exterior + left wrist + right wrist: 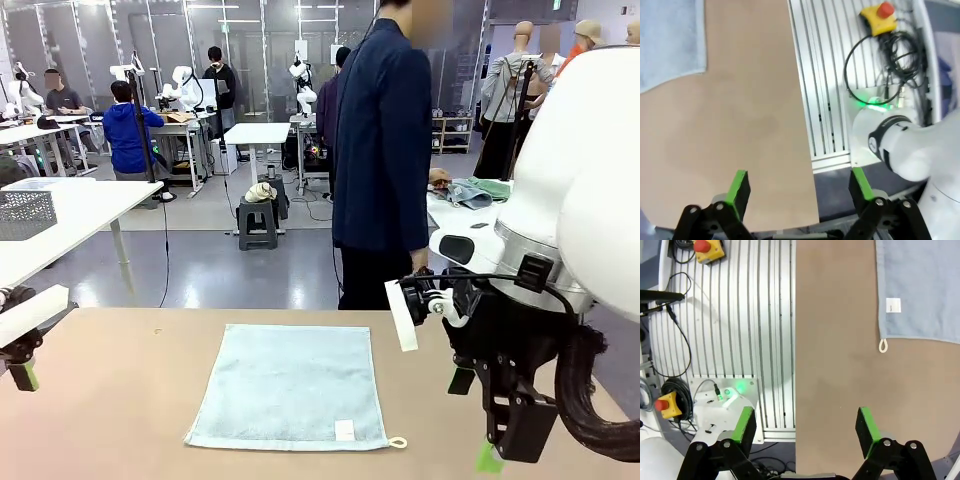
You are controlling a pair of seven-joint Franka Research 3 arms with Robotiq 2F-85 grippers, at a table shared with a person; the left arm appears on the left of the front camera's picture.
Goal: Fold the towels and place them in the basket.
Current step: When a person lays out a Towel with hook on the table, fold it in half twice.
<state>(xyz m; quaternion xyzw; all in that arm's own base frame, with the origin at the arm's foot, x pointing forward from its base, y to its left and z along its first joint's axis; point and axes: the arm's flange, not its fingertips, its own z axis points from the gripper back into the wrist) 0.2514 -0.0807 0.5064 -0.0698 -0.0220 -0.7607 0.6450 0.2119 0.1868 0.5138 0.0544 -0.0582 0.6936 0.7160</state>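
Fingers (746, 424) on the right arm gape wide and empty (the left fingers (738, 187) likewise), and the towel (290, 385) lies flat on the table (110, 400) at lower centre of the front view, its loop (397, 442) at the lower-right corner, seemingly nearer the right arm.

Left claw (799, 175) spread wide, pointing down; right claw (805, 412) likewise.
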